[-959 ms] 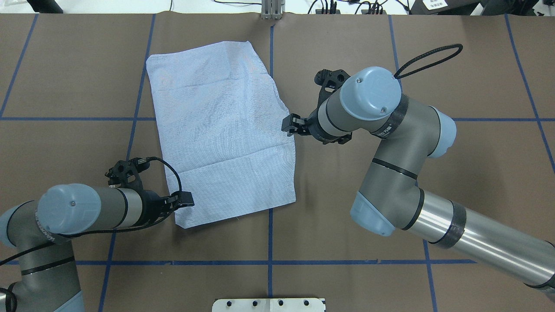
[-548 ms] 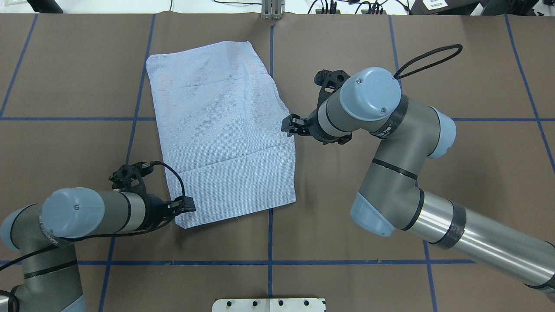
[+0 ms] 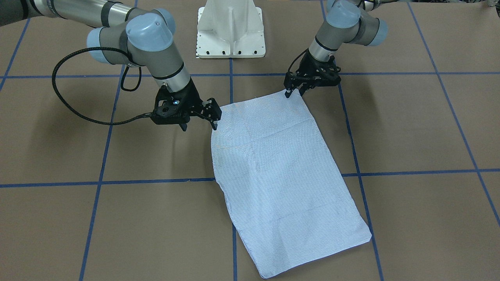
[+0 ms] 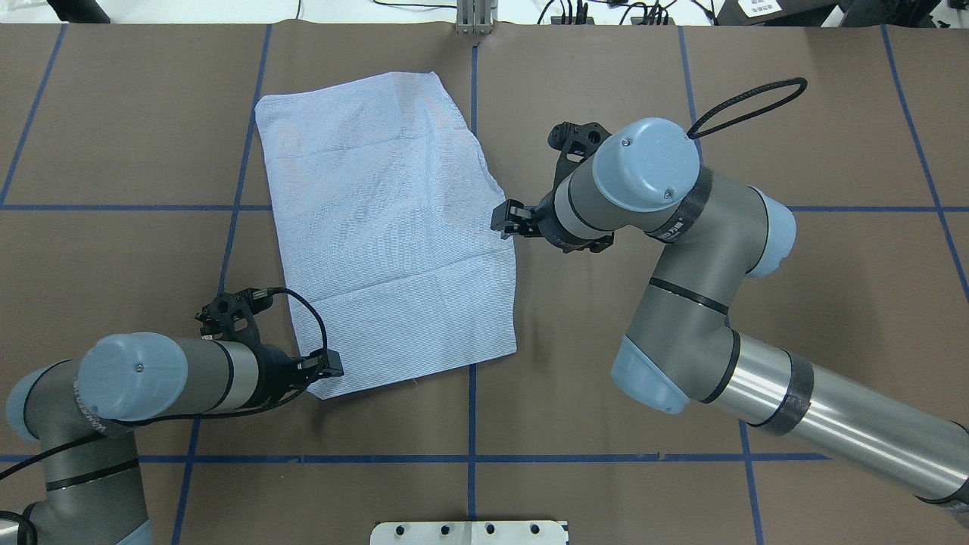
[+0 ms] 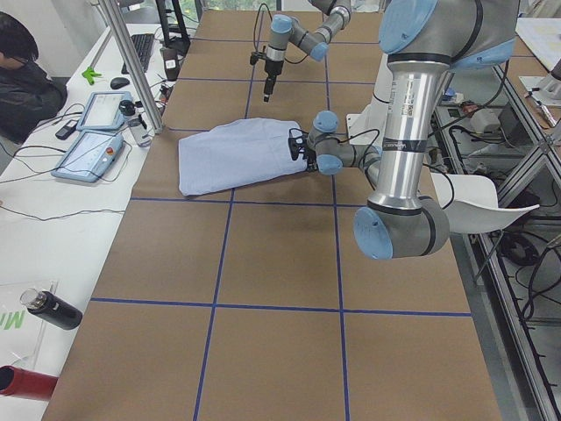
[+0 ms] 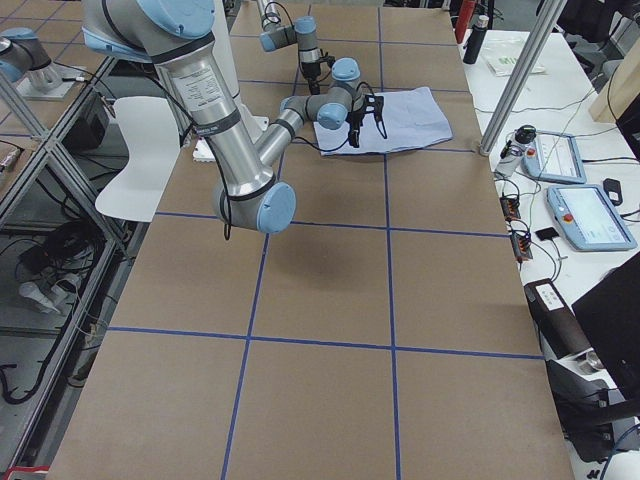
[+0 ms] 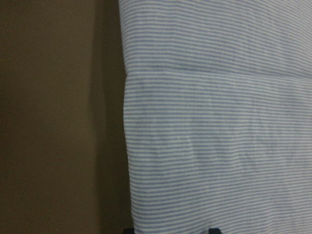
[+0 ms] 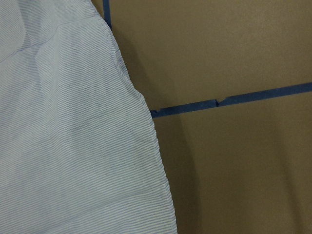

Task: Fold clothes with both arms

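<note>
The clothes are one light blue striped shirt [image 4: 386, 227] folded into a long rectangle, lying flat on the brown table [image 4: 681, 318]. My left gripper [image 4: 331, 365] stands open at the shirt's near left corner. In the front view the left gripper [image 3: 295, 93] has its fingertips apart over that corner. The left wrist view shows striped cloth [image 7: 219, 146] with two dark fingertips [image 7: 129, 231] spread at the bottom edge. My right gripper [image 4: 506, 219] is open at the shirt's right edge, about halfway along; in the front view the right gripper [image 3: 199, 119] hangs just beside the shirt [image 3: 281, 175].
Blue tape lines [image 4: 471, 424] grid the table. The white pedestal base [image 3: 230, 31] stands at the robot's side. A black cable loop [image 4: 749, 102] arches off the right arm. Beside the far edge are a seated person [image 5: 22, 70], control tablets [image 5: 88, 149] and a bottle [image 5: 53, 311].
My left gripper has barely moved and is still at the shirt's near left corner. The right arm and the shirt have not moved.
</note>
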`<state>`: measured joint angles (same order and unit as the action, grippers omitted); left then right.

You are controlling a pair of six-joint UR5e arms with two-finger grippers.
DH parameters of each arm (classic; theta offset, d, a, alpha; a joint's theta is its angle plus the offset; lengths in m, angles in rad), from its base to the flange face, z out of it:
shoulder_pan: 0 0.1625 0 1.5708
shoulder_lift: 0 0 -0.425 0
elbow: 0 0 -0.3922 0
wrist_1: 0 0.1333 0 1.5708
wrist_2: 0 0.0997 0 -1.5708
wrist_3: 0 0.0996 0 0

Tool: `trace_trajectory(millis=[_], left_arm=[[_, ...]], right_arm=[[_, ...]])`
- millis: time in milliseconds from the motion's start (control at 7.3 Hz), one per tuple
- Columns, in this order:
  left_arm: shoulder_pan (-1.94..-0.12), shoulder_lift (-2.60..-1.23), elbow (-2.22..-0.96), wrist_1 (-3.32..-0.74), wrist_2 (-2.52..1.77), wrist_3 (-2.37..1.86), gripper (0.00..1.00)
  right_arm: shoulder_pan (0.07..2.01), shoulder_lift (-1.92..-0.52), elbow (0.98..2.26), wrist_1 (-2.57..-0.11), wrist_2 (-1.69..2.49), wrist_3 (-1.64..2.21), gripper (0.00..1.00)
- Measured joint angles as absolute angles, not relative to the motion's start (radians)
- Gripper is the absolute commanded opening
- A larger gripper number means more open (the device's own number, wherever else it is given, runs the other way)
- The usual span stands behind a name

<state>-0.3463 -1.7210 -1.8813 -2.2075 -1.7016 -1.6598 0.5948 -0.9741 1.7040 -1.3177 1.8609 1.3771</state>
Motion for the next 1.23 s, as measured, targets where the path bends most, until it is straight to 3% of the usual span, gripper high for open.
trace_trajectory(millis=[137, 1234], left_arm=[[-0.346, -1.721, -1.883, -2.207, -1.703, -1.660, 0.00], [-0.345, -1.722, -1.898, -2.209, -1.704, -1.661, 0.00]], right_arm=[[0.590, -0.974, 1.704, -1.318, 1.857, 1.380, 1.00], [0.352, -0.915, 1.680, -1.409, 1.671, 1.997, 0.93]])
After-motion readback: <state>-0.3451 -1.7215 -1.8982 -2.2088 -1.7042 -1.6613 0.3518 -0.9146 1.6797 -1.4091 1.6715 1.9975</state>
